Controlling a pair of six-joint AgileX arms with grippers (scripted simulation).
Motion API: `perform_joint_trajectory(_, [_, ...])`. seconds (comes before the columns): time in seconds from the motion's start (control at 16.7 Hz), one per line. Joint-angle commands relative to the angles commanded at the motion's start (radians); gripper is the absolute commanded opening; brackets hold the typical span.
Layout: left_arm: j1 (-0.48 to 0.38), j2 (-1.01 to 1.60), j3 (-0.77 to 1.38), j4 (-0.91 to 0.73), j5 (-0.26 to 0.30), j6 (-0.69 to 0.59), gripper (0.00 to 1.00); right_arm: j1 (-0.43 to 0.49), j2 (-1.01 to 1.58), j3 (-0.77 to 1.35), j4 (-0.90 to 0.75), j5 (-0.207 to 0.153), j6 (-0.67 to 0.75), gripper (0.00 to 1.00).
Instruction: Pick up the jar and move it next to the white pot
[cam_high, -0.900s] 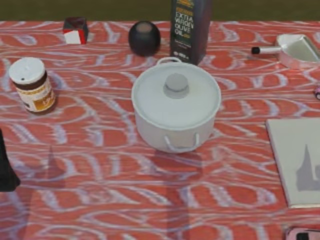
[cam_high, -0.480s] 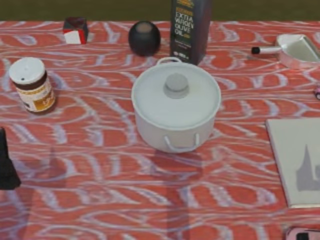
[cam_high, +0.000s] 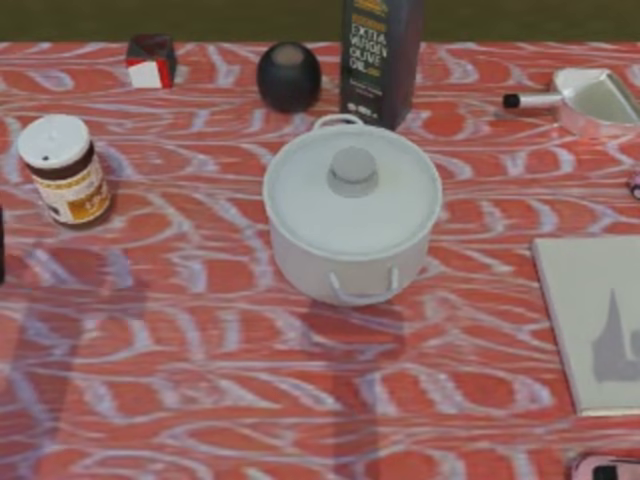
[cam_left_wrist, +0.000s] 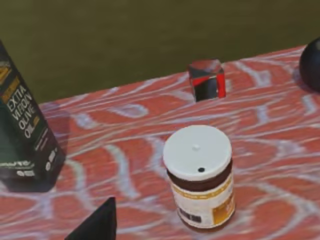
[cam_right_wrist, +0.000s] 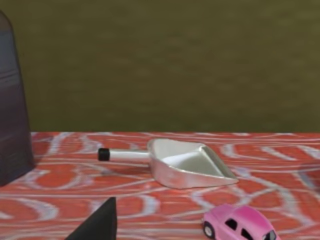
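Fingers (cam_left_wrist: 97, 222) of the left arm show only as one dark tip near the jar (cam_high: 66, 168), not touching it; their spread cannot be told. That jar stands upright at the table's (cam_high: 200, 400) left, well apart from the central white pot (cam_high: 351, 217).

White-lidded jar (cam_high: 67, 170) with yellow-orange label; white pot (cam_high: 351, 221), grey knob; red-and-white swirled tablecloth (cam_high: 200, 380)
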Motion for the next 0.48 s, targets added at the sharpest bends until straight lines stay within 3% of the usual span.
perform_joint_trajectory(0.48, [-0.007,0.604,0.818,-0.307,0.010,0.260,1.00,0.000,0.000,0.000,0.000,0.000,0.000,1.00])
